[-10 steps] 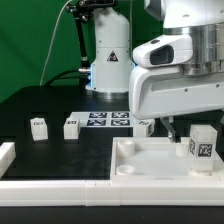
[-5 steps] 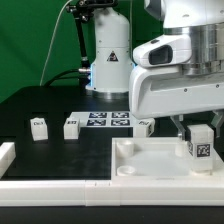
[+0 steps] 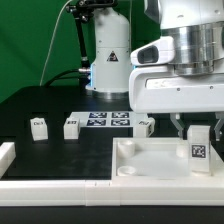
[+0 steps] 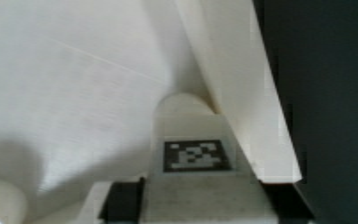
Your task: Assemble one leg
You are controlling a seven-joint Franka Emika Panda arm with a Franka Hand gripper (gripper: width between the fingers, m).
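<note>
The leg, a small white block with a black-and-white tag, stands upright in the near right corner of the large white panel, on the exterior view's right. My gripper comes down from above and is shut on the leg's upper part, one finger showing on each side of it. In the wrist view the leg fills the gap between the two black pads of my gripper, next to the panel's raised rim.
Three more small tagged white blocks lie on the black table: two at the exterior view's left and one by the marker board. The marker board lies behind them. A white rail lies at the front left.
The gripper has turned about its vertical axis with the leg in it. The leg stayed upright and in the same place.
</note>
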